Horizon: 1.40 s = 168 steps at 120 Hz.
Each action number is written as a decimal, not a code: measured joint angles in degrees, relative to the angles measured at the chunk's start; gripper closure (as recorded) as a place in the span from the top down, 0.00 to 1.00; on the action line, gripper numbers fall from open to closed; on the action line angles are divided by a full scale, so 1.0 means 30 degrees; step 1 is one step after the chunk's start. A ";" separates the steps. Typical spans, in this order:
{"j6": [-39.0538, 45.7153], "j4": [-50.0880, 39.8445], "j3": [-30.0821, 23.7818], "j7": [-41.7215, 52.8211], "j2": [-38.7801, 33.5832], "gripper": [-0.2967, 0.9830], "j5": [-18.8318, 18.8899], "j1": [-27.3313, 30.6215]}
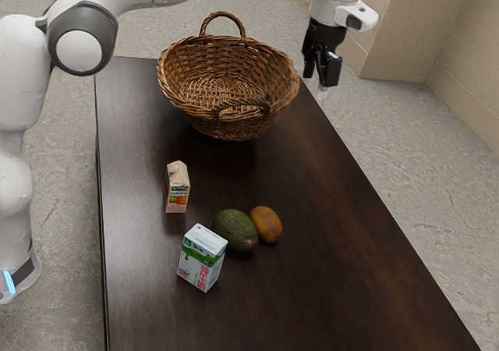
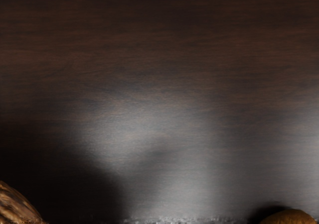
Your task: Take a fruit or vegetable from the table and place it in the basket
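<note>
Nearer the exterior camera than one basket [image 1: 226, 125]: one avocado [image 1: 235, 230], one brown fruit [image 1: 267, 224], two cartons [image 1: 203, 258]. Right of it, the gripper [image 1: 322, 86] points down; finger opening and grip, I can't tell.

Ext. view softly lit, wrist view dim, pale glare w/ dark shadow beside, on table [image 2: 164, 149]

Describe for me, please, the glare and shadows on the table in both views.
Exterior view: the table is mostly dark, with a soft greyish sheen toward the exterior view's left and a dim shadow around the base of the basket; wrist view: a broad pale glare spreads over the wood, with deep shadow beside the basket and the brown fruit.
</note>
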 joint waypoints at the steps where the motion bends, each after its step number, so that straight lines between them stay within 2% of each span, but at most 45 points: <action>1: -0.0050 0.0021 -0.0016 0.0000 0.0009 0.77 0.0018 0.0012; 45: -0.1062 0.0242 -0.0070 0.0015 0.0077 0.77 0.0224 0.0088; 53: -0.1195 0.0905 -0.0137 0.0105 -0.1307 0.77 0.0193 0.0139; 59: -0.1247 0.1366 -0.0717 0.0820 -0.1948 0.77 0.0132 0.0179; 69: -0.1592 0.1839 -0.2486 0.2911 -0.2377 0.77 -0.0849 0.0073; 82: -0.1801 0.1804 -0.3298 0.5240 -0.1360 0.77 -0.1129 -0.0059; 89: -0.1595 0.0343 -0.3643 0.6334 -0.1392 0.77 -0.0873 0.0161; 101: 0.0151 -0.4834 -0.4488 0.8164 -0.3301 0.77 -0.0297 -0.0160; 111: 0.1673 -0.6391 -0.4700 0.9667 -0.3681 0.77 -0.0277 -0.0554; 132: 0.4423 -1.0105 -0.3271 1.1873 -0.4399 0.77 -0.0327 -0.0305; 144: 0.5706 -1.1425 -0.2302 1.3010 -0.4681 0.77 -0.0449 0.0100; 168: 0.6071 -1.1560 -0.2175 1.4665 -0.4554 0.77 -0.0719 0.1701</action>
